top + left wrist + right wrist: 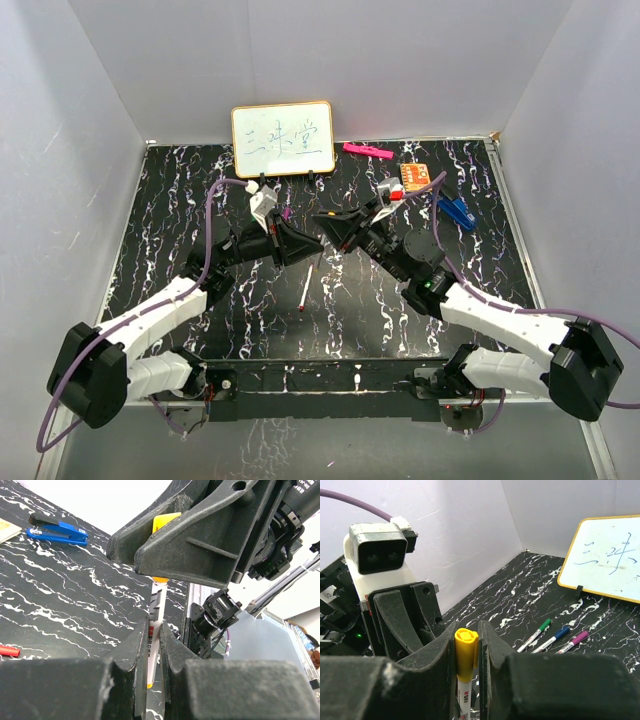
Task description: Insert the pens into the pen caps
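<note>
Over the middle of the black, white-veined table (160, 230): both arms are reaching inward from their bases, elbows out, wrists meeting tip to tip above the surface.
Left gripper (154, 637): its rough black jaws are pinching tight on the thin white-barrelled pen (156, 605), holding it roughly upright, clear of the table.
Right gripper (467, 629): its jaws are pressing on both sides of the short yellow plastic cap (466, 652), standing only the cap's width apart.
Cap and pen: the cap is sitting at the top end of the held barrel; how deeply it is seated I cannot tell.
Loose pen: a white pen with a red end (308, 288) is lying flat on the table just beneath the grippers.
Capped pens: a green-capped pen (535, 633), a blue-capped pen (553, 638) and a purple-capped pen (575, 640) are lying side by side near the wood-framed whiteboard (283, 140).
Far side: a blue clip-like object (57, 532) and a flat pink bar (367, 151) are resting on the table.
</note>
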Robot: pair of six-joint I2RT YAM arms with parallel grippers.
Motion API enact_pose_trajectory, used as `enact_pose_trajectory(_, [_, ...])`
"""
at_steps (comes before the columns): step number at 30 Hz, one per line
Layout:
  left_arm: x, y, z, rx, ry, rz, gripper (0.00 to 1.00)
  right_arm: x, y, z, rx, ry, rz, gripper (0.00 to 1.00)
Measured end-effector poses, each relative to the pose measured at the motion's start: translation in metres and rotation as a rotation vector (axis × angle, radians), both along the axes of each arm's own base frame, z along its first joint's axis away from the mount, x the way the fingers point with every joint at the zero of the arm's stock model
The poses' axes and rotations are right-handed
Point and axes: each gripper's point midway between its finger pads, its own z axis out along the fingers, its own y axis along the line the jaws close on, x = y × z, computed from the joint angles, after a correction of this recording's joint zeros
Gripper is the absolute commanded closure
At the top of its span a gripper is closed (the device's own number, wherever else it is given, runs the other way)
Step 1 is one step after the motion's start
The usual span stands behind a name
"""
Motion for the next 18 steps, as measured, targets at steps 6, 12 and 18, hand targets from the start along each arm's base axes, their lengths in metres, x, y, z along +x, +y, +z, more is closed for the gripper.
enact_pose_trajectory(6, [0.005,-0.001,0.005,-0.034,0.029,0.018,1.0,0.003,0.002,0.004,0.007,-0.01,0.006,1.0])
enact_pose_trajectory(12, [0.008,-0.002,0.006,-0.044,0.056,0.031,1.0,0.01,0.009,0.001,0.006,-0.003,0.013,1.0])
enact_pose_trajectory(18, [0.013,-0.005,-0.004,-0.026,0.107,0.033,1.0,0.018,0.013,-0.012,-0.006,0.033,0.002,1.0])
